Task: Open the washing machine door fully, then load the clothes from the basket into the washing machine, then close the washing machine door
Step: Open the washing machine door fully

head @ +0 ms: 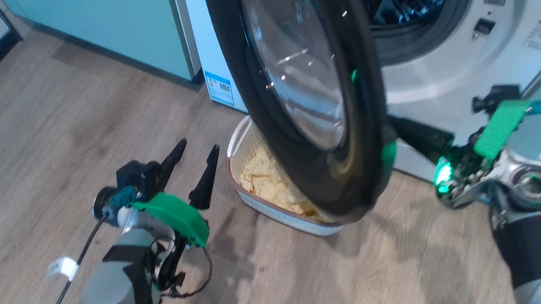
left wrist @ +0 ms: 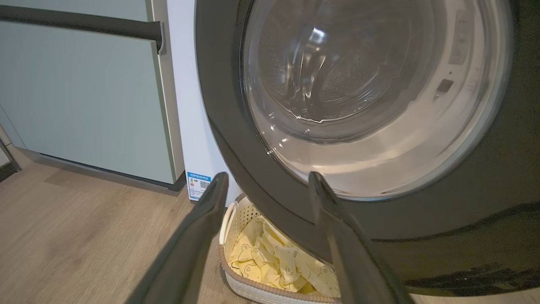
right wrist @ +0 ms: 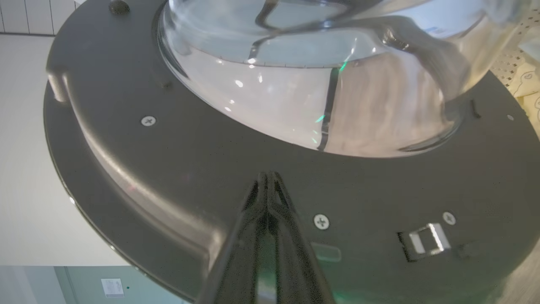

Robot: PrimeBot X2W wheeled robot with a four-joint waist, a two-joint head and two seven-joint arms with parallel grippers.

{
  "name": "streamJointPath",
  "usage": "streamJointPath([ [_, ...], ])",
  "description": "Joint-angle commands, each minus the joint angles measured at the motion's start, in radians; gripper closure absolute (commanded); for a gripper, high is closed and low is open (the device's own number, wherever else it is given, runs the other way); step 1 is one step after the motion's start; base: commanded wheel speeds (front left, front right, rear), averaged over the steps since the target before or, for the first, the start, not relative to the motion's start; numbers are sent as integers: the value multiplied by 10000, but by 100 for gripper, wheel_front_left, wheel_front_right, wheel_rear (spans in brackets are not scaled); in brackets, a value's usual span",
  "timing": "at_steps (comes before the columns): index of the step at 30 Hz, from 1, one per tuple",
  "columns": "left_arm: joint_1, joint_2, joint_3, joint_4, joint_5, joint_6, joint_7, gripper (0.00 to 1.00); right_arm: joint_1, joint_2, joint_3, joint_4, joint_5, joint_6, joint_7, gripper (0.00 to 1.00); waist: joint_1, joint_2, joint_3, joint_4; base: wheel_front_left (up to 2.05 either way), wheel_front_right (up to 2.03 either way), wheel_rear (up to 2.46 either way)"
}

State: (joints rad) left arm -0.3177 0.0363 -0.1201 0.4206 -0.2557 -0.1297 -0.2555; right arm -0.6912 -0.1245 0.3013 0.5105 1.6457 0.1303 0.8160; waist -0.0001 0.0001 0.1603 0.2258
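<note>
1. The big white front-loading washing machine (head: 444,73) stands at the back, its grey-sealed mouth uncovered.
2. Its large round door (head: 297,92), with a glossy black rim and a bulging clear glass window, stands partway open and overhangs the basket.
3. The small rectangular cream plastic basket (head: 247,146) with perforated sides sits on the wooden floor (head: 65,134) just before the machine, partly under the door's lower edge.
4. The soft pale yellow clothes (head: 269,180), printed with bear outlines, lie inside the basket.
5. The right gripper (right wrist: 267,174), fingers pressed together and holding nothing, has its tip at the door's dark inner face, just below the glass.
6. The left gripper (head: 198,145), fingers spread wide and empty, hovers just left of the basket on the door's outer side, apart from both.
</note>
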Motion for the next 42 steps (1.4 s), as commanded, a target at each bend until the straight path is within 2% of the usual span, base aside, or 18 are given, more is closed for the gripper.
streamJointPath([
  [1, -41, 307, 293, -227, 9, -7, -63, 0, -49, 247, 128, -366, 93, 4, 39, 100, 1, -1, -221, 71, 0, 0, 0],
  [8, 172, 421, 278, -148, -114, -8, -63, 0, 620, 636, 394, -208, 235, 4, -1, 100, 1, -1, -689, 202, 0, 0, 0],
  [17, 286, 520, 216, -111, -204, -9, -63, 0, 1001, 738, 836, -314, 758, 4, -391, 100, 1, -1, -930, 360, 0, 0, 0],
  [23, 385, 605, 356, -88, -247, -9, -63, 0, 1125, 741, 537, -539, 816, 4, -897, 100, 1, -1, -1035, 276, 0, 0, 0],
  [25, 448, 633, 441, -96, -285, -9, -63, 0, 1228, 741, 300, -661, 676, 4, -1147, 65, 1, -1, -1092, 188, 0, 0, 0],
  [26, 482, 641, 500, -105, -329, -9, -63, 0, 1301, 741, 182, -740, 614, 4, -1254, 57, 1, -1, -1132, 128, 0, 0, 0],
  [27, 516, 661, 561, -112, -370, -9, -63, 0, 1381, 741, 45, -845, 512, 4, -1413, 25, 1, -1, -1168, 58, 0, 0, 0],
  [28, 546, 692, 621, -118, -401, -9, -63, 0, 1468, 742, -94, -956, 415, 4, -1590, 0, 1, -1, -1194, -20, 0, 0, 0],
  [36, 621, 1008, 1018, -173, -625, -9, -63, 0, 2355, 695, -962, -1975, -394, 4, -2856, 0, 1, -1, -1358, -703, 0, 0, 0],
  [42, 678, 1296, 1372, -240, -818, -9, -63, 0, 3113, 292, -1338, -2681, -1376, 4, -4380, 0, 1, -1, -1474, -1403, 0, 0, 0],
])
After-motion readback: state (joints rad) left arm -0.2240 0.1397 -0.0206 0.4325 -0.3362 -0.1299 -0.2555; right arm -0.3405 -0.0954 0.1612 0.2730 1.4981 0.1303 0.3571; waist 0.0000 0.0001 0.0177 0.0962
